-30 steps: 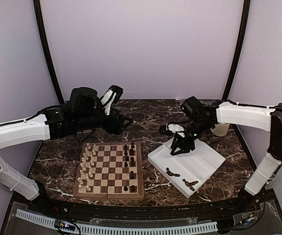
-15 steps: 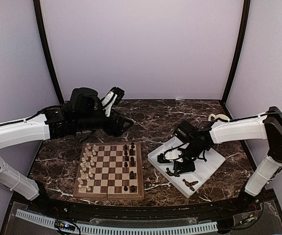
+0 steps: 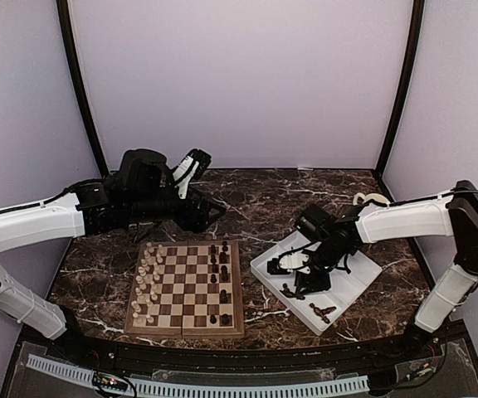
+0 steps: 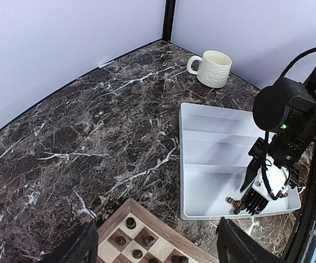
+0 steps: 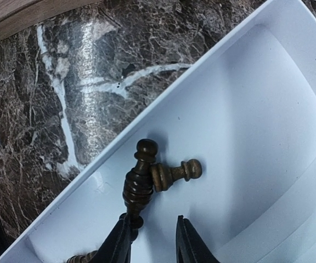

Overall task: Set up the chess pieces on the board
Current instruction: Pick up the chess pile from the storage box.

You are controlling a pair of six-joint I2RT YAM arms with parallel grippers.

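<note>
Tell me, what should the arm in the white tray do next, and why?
Probably shift the right gripper slightly sideways until the base of the long dark piece sits between its fingers. That piece lies flat in the white tray, its base beside one finger, not in the gap.

The chess pieces (image 5: 140,183) are glossy wood, the tray (image 5: 246,109) smooth white plastic.

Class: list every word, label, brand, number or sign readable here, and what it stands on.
None is readable.
The checkered wooden chessboard, white plastic tray and cream ribbed mug carry no print.
Any marking on the small coloured part at the front rail is too small to read.
</note>
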